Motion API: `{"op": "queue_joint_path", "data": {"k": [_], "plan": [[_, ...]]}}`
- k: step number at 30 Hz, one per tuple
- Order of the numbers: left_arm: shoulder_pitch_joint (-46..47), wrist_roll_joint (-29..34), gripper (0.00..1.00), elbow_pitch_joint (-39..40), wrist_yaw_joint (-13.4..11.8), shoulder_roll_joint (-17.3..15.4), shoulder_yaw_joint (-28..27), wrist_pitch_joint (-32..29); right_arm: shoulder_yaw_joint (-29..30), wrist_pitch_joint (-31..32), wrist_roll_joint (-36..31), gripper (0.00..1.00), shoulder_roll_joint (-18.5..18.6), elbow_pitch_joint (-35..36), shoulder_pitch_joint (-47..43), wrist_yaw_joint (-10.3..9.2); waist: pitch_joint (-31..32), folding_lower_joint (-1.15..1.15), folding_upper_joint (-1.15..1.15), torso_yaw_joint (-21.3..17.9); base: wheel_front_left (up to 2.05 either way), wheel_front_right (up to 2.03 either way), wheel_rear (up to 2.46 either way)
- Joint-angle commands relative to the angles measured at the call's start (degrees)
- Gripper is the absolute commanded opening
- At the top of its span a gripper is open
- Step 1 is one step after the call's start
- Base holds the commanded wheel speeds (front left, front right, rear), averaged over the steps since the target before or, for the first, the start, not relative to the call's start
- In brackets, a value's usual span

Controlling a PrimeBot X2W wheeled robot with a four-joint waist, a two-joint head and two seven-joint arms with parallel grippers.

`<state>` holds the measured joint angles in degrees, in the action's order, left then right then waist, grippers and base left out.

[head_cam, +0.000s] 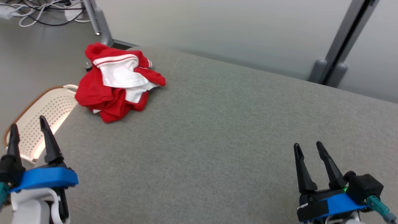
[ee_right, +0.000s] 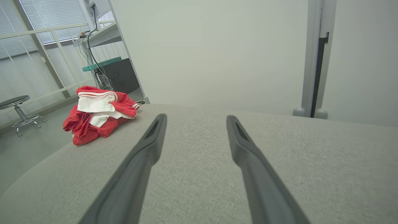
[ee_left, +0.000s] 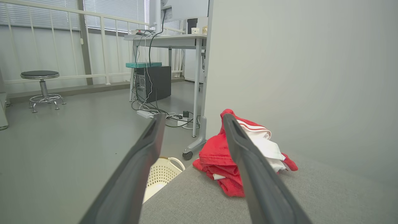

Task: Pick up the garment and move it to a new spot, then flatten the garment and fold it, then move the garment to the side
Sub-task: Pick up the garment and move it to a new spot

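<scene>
Lying crumpled at the far left corner of the tabletop (head_cam: pixel 217 124), the red-and-white garment (head_cam: pixel 118 84) is well apart from the left gripper (head_cam: pixel 27 122) and right gripper (head_cam: pixel 308 144), both with jaws apart and empty.

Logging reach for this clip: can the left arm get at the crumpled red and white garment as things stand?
Probably yes. The left gripper is open, the garment lies on that arm's side of the grey surface, and nothing stands between them.
</scene>
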<state>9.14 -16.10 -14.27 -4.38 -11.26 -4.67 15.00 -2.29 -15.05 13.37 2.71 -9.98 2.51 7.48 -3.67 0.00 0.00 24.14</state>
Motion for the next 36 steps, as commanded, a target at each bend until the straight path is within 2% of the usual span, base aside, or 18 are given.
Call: {"op": "queue_joint_path", "data": {"k": [1, 8, 19, 24, 28, 36], "plan": [[2.9, -0.4, 1.0, 0.0, 0.3, -1.3, -0.7, 0.1, 0.3, -0.2, -1.0, 1.0, 0.3, 0.6, 1.2, 0.03, -0.8, 0.0, 0.0, -1.9, 0.0, 0.0, 0.0], [11.4, -3.1, 1.0, -3.1, 0.7, -5.1, -4.4, -0.3, 1.8, -0.2, -3.9, 1.0, 0.3, 2.6, 3.0, 0.03, -5.7, 0.0, 0.0, -7.8, 0.0, 0.0, 0.0], [27.2, -7.4, 1.0, -15.6, 1.8, -12.5, -9.8, -0.4, 6.4, 0.7, -10.2, 1.0, 0.3, 10.6, 5.7, 0.03, -18.0, 0.0, 0.0, -15.7, 0.0, 0.0, 0.0], [33.3, -8.7, 1.0, -25.4, 3.4, -15.0, -9.9, -1.2, 9.0, 2.2, -11.7, 1.0, 0.3, 15.4, 5.4, 0.03, -22.7, 0.0, 0.0, -16.7, 0.0, 0.0, 0.0], [37.6, -9.0, 1.0, -32.2, 3.0, -15.9, -9.7, -1.8, 9.8, 3.2, -12.3, 1.0, 0.3, 18.8, 5.0, 0.03, -25.7, 0.0, 0.0, -16.9, 0.0, 0.0, 0.0], [42.4, -9.0, 1.0, -40.3, 4.8, -15.4, -7.2, -4.7, 10.3, 4.6, -12.7, 1.0, 0.5, 22.5, 4.7, 0.03, -28.4, 0.0, 0.0, -16.9, 0.0, 0.0, 0.0]]}}
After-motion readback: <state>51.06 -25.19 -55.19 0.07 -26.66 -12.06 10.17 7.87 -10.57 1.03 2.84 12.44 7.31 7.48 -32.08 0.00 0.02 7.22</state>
